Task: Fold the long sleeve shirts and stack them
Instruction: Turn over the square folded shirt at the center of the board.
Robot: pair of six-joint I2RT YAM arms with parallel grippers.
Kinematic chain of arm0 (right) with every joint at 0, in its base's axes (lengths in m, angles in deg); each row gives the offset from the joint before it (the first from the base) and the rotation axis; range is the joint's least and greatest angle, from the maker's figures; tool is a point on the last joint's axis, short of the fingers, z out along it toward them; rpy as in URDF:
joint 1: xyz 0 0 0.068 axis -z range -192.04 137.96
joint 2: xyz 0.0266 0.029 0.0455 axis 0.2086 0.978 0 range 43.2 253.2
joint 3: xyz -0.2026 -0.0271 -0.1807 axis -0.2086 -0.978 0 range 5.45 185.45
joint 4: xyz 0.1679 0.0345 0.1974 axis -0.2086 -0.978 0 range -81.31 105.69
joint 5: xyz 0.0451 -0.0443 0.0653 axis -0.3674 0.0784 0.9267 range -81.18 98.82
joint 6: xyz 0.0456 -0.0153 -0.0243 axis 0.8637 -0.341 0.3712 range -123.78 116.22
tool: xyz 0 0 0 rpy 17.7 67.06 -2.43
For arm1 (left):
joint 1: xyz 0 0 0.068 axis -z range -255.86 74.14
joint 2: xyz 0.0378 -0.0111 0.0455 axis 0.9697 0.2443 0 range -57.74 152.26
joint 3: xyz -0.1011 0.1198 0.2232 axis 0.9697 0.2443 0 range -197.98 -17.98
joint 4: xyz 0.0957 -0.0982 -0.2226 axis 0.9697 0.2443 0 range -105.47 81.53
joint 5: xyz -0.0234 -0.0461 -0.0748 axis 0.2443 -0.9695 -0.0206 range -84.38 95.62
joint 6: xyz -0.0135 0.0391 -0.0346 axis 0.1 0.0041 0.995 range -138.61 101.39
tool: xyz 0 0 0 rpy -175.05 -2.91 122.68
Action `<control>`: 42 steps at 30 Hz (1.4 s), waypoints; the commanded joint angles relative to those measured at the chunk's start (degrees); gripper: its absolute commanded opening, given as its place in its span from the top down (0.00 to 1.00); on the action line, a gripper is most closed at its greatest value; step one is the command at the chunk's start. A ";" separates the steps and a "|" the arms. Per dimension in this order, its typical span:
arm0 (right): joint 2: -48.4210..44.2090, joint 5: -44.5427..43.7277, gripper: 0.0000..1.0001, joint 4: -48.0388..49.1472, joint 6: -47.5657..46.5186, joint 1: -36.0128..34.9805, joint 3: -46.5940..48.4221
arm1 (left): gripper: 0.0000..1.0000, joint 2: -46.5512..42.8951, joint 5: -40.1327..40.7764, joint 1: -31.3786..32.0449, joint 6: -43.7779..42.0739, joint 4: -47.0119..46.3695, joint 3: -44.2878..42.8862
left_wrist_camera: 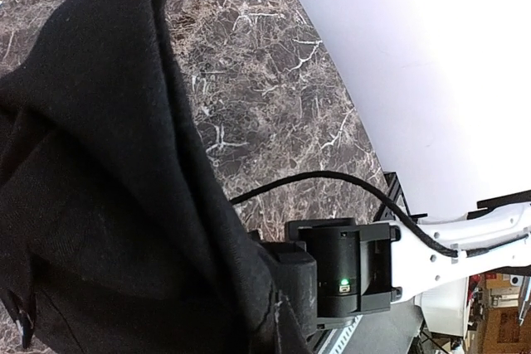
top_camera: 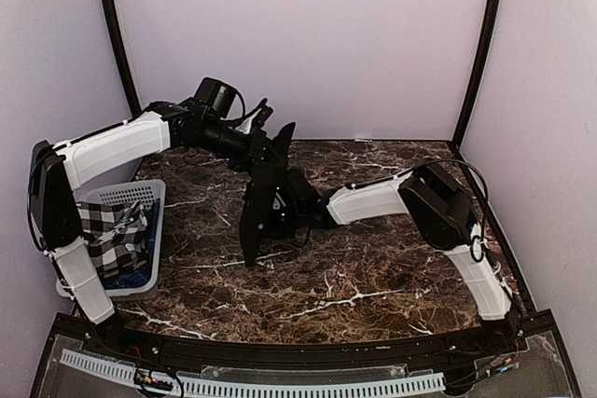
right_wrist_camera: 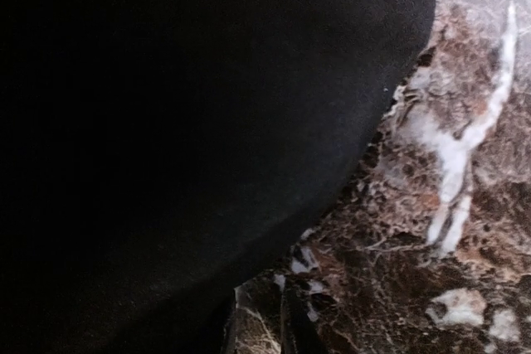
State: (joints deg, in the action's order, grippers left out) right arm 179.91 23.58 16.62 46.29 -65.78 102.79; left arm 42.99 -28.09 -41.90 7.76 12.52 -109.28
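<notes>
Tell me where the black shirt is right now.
Top view: the black shirt hangs at mid-table, from the left hand down past the right hand, with the white basket off to its left.

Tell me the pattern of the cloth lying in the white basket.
The cloth in the basket is black-and-white checked, seen best from the top external view.

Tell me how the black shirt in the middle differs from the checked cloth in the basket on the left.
The black shirt is plain black; the checked cloth has black and white squares. The black shirt hangs lifted over the table, long and upright; the checked cloth lies crumpled inside the white basket. Both are soft fabric.
</notes>
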 commanded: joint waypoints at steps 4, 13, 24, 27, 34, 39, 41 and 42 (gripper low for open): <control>-3.91 1.27 0.83 8.71 3.06 -0.09 -8.82 | 1.00 -1.24 -2.17 0.41 0.62 -4.56 2.40; -8.64 -1.49 0.79 11.35 2.67 2.53 -17.95 | 1.00 -2.23 -2.27 0.41 0.62 -5.70 4.56; -21.21 -5.73 0.74 10.56 1.22 9.50 -32.03 | 1.00 -0.47 -4.62 0.67 1.03 -7.88 4.69; -25.80 -8.74 0.70 5.68 -0.59 11.67 -34.69 | 1.00 1.20 -5.18 1.64 1.45 -9.22 3.88; -37.61 -16.47 0.63 -5.15 -4.70 16.29 -39.43 | 1.00 9.07 -5.81 4.86 4.10 -12.69 -1.96; -46.68 -23.37 0.51 -13.80 -8.00 17.84 -38.84 | 0.72 19.08 -5.80 10.60 7.91 -15.06 -10.95; -49.32 -25.94 0.47 -17.84 -8.45 18.42 -38.38 | 0.59 21.56 -5.79 12.26 9.58 -15.71 -13.63; -50.51 -26.64 0.44 -19.61 -8.50 18.76 -38.40 | 0.53 21.81 -4.88 12.71 10.39 -15.91 -14.16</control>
State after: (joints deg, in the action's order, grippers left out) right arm 134.10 4.02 6.37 40.36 -48.05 63.62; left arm 62.97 -32.77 -32.59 14.19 -0.59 -118.81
